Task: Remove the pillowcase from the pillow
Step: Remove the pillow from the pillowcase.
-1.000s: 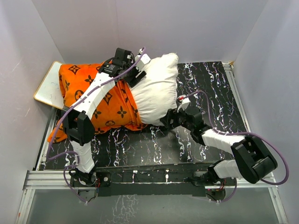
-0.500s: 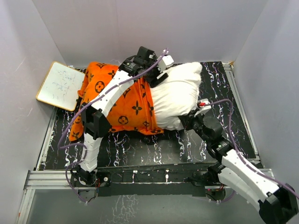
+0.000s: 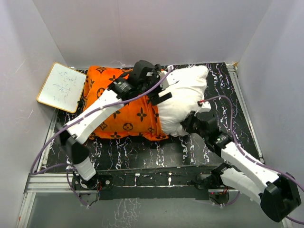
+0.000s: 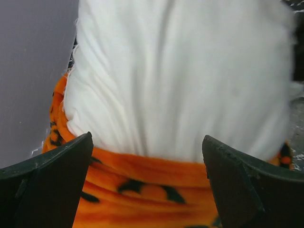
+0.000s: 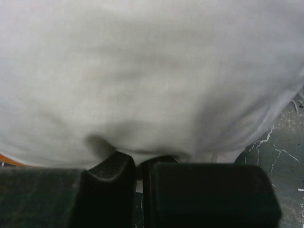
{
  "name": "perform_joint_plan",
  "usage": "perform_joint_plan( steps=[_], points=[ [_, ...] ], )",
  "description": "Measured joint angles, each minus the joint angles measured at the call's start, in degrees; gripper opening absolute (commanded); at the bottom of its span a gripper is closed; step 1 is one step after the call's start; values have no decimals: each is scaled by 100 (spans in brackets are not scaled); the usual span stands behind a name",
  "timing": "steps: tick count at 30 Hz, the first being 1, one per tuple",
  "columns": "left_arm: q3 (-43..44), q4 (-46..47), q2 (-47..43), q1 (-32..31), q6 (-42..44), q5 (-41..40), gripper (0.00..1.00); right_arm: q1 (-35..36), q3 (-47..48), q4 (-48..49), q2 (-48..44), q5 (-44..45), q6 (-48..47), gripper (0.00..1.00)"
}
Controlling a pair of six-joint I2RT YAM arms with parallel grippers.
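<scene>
Across the counter (image 3: 228,90), the pillowcase (image 3: 128,116) lay leftward beneath the spread-open left gripper (image 3: 164,89), while the right gripper (image 3: 188,122) pinched the rightward-pointing pillow (image 3: 190,92) at its near edge.

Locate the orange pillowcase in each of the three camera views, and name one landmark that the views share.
Top external: the pillowcase lies left of centre, covering the left end of the pillow.
Left wrist: the pillowcase is a band along the bottom, below the bare pillow.
Right wrist: only a thin orange sliver shows at the lower left edge.
Shared landmark: the white pillow, seen in all three views.
</scene>
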Motion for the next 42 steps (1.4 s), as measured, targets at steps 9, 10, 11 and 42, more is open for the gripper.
perform_joint_plan(
  steps=[9, 10, 11, 42],
  points=[
    [-2218, 87, -2459, -616, -136, 234, 97, 164, 1390, -321, 822, 809, 664, 8],
    [-2498, 114, -2542, -726, -179, 223, 97, 245, 1403, -323, 822, 885, 708, 8],
    [-2662, 140, -2538, -765, -216, 201, 97, 365, 1408, -361, 820, 992, 750, 8],
    [-5090, 2771, -2402, 503, 1829, -992, 86, 61, 975, -586, -42, 1392, 1641, 8]
  ],
)
